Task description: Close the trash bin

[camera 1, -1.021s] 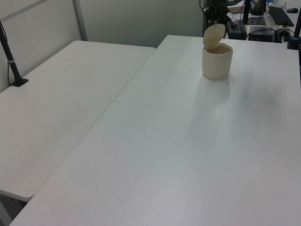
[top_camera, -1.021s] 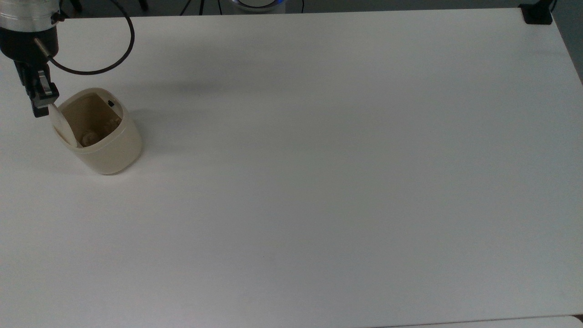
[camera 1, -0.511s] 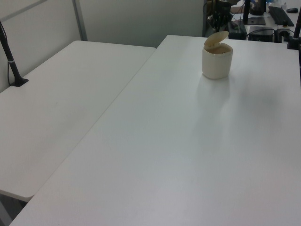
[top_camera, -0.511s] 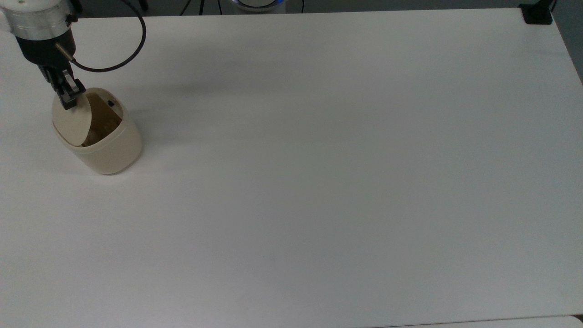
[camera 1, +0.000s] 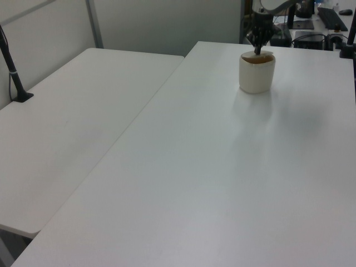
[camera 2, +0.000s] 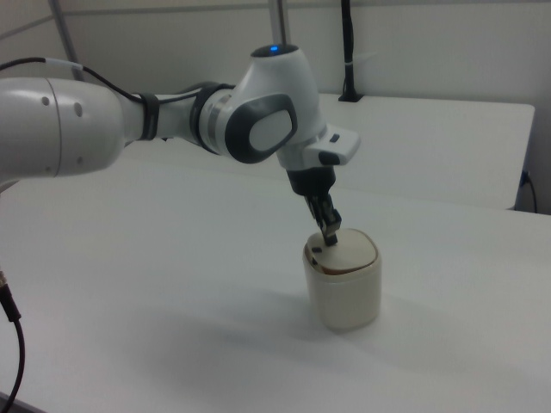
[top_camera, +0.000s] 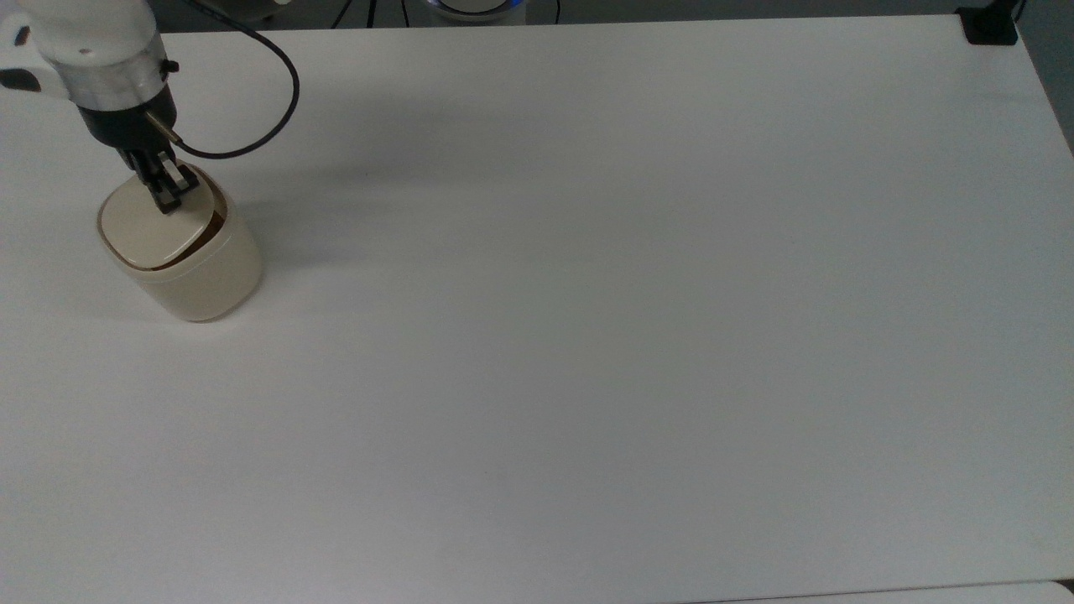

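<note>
The trash bin (top_camera: 197,273) (camera 1: 256,75) (camera 2: 345,292) is a small cream-beige tub at the top view's far left, on the white table (top_camera: 587,335). Its flat lid (top_camera: 147,226) (camera 2: 349,251) lies almost level over the opening. A thin dark gap (top_camera: 220,220) still shows along the lid's edge on the top view's right. My gripper (top_camera: 169,201) (camera 1: 257,52) (camera 2: 330,236) points down with its fingers shut together, and their tips rest on top of the lid. Nothing is held between them.
A black cable (top_camera: 281,113) loops from the wrist over the table behind the bin. A black clamp (top_camera: 990,25) sits at the table's far right corner in the top view. A second white table (camera 1: 72,111) with a black post (camera 1: 12,69) adjoins on the left view's left.
The gripper moved toward the top view's right and over the bin, pushing the lid from nearly upright down to almost flat. The bin stayed in place.
</note>
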Robot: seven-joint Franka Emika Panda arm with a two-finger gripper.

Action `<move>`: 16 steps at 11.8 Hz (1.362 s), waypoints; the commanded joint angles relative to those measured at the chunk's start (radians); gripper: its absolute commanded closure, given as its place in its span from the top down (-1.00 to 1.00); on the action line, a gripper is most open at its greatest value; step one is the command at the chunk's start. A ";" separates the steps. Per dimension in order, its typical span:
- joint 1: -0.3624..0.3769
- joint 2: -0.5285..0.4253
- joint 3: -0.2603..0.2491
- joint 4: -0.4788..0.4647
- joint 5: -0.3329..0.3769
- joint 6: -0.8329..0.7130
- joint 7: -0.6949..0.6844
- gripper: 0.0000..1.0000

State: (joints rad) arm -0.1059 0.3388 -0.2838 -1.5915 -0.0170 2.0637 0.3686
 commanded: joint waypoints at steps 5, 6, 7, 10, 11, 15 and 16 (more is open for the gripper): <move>0.025 0.020 -0.002 -0.044 -0.009 0.033 -0.017 -1.00; 0.025 0.011 -0.002 -0.041 -0.009 0.029 -0.020 -1.00; 0.025 -0.004 -0.003 -0.041 -0.009 0.021 -0.022 -1.00; 0.025 -0.021 -0.008 -0.041 -0.009 0.021 -0.026 -1.00; 0.025 -0.020 -0.008 -0.042 -0.009 0.024 -0.025 -1.00; 0.029 -0.003 -0.005 -0.074 -0.026 0.055 -0.016 -1.00; 0.029 0.000 -0.002 -0.082 -0.029 0.070 -0.008 -1.00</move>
State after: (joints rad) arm -0.0929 0.3476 -0.2836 -1.6133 -0.0293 2.0807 0.3610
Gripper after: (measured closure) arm 0.991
